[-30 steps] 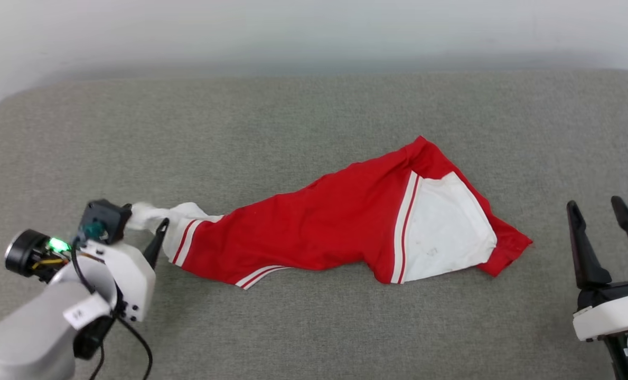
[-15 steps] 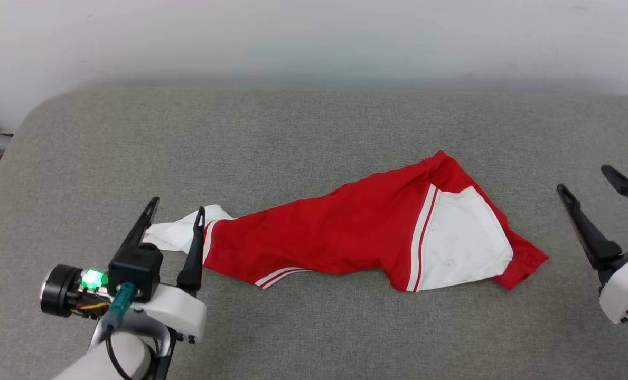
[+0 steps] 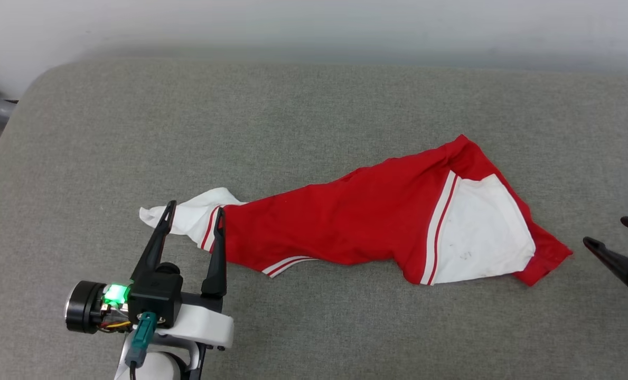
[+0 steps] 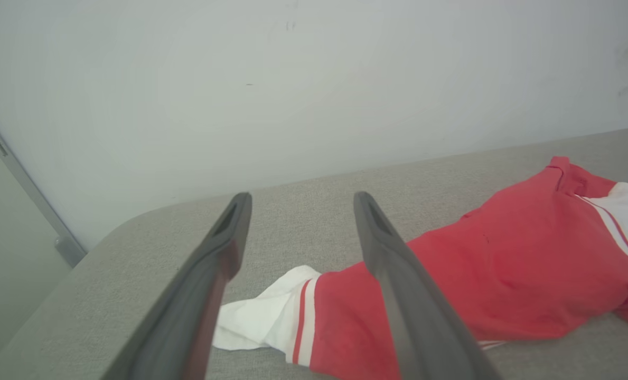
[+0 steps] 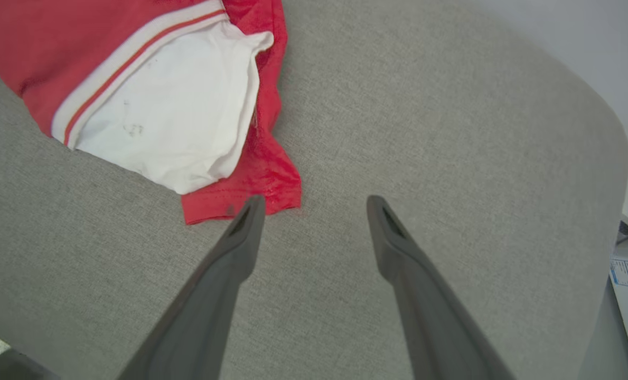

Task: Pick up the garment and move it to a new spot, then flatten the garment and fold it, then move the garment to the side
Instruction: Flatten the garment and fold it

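Red garment (image 3: 345, 221) on grey cushion (image 3: 292, 105) — sleeve mark (image 3: 464, 256) unreadable; left pincer (image 3: 195, 207), right pincer (image 5: 315, 199) wide, empty.

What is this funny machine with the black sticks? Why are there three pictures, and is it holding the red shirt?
It is a robot with two arms, each ending in a claw of two long dark fingers. One picture comes from a camera on its head, looking down: the left claw is at the lower left. The other two come from small cameras on the wrists, looking along the fingers; one shows the right claw. On the soft grey surface lies a red shirt with white sleeves, stretched out and rumpled. Both claws are open. The left one is by a white sleeve, the right one near the shirt's red corner. Nothing is held.
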